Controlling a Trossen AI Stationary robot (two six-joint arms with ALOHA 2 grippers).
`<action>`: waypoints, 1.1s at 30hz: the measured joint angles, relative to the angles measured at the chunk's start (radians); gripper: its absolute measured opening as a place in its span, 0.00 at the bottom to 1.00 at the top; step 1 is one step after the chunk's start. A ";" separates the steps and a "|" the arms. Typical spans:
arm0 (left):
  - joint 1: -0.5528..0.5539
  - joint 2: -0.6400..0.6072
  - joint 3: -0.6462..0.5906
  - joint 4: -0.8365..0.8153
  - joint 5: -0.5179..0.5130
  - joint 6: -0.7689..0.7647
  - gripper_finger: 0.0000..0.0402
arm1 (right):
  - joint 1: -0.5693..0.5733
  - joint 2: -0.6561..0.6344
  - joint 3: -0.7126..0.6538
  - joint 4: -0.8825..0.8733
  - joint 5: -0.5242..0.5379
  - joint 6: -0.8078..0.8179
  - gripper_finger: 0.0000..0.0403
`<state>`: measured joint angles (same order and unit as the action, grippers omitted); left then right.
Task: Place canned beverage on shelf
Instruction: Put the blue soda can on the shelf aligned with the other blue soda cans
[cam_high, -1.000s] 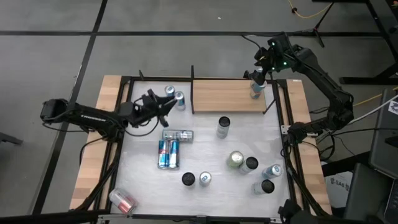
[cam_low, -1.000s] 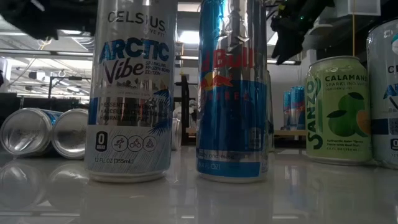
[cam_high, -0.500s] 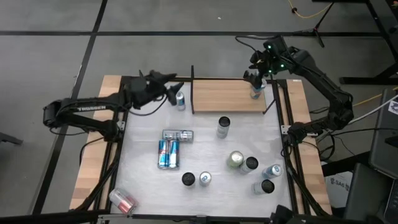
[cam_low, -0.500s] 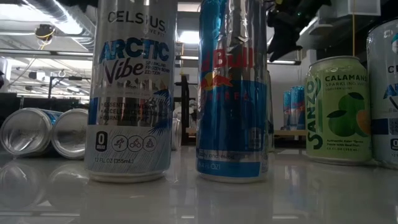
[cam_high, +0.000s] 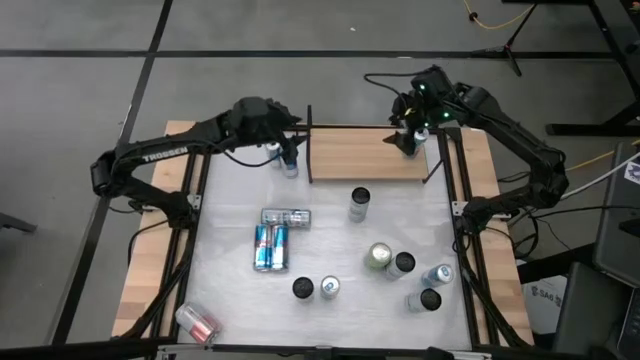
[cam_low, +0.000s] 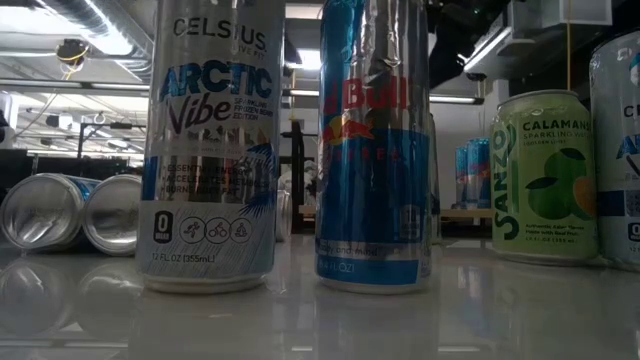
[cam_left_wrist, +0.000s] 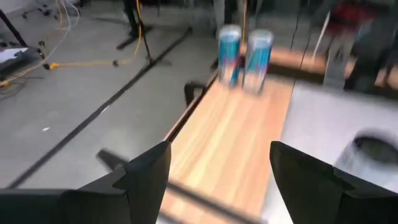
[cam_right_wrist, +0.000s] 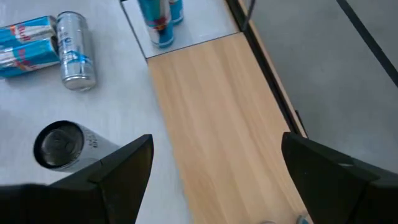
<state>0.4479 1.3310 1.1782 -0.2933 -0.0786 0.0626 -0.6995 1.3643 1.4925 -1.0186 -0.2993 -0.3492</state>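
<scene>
Shelf (cam_high: 365, 155): light wooden board with thin black uprights, stood at the far edge of the table (cam_high: 330, 240). A can (cam_high: 411, 141) stood on its right end, largely hidden beneath the right gripper (cam_high: 408, 135).

Right gripper: fingers (cam_right_wrist: 118, 168) spread wide, nothing between them in the wrist view; poised above the shelf's right end. Whether it touched the can could not be told.

Left gripper (cam_high: 283, 140): fingers (cam_left_wrist: 146, 171) apart and empty, hanging over the table's far left corner beside the shelf's left upright, above two upright blue cans (cam_high: 289, 160).

Change from a second earlier: the left arm had swung from the table's left side up to that far corner, and its fingers had opened out from a narrower set. The right gripper had shifted slightly leftward over the shelf, its spread unchanged.

Remaining cans (cam_high: 400, 265) stood or lay across the table.
</scene>
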 joint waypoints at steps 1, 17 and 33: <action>0.006 0.004 0.012 -0.035 0.000 0.037 0.67 | 0.004 0.000 0.000 0.000 0.000 0.000 0.85; 0.109 0.025 0.021 -0.276 0.177 0.265 0.60 | 0.021 0.000 0.000 0.006 0.002 0.000 0.85; 0.125 0.039 0.020 -0.267 0.199 0.263 0.58 | 0.021 0.001 0.000 0.012 0.002 0.000 0.85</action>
<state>0.5732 1.3705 1.1984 -0.5606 0.1205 0.3254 -0.6788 1.3651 1.4921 -1.0063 -0.2970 -0.3496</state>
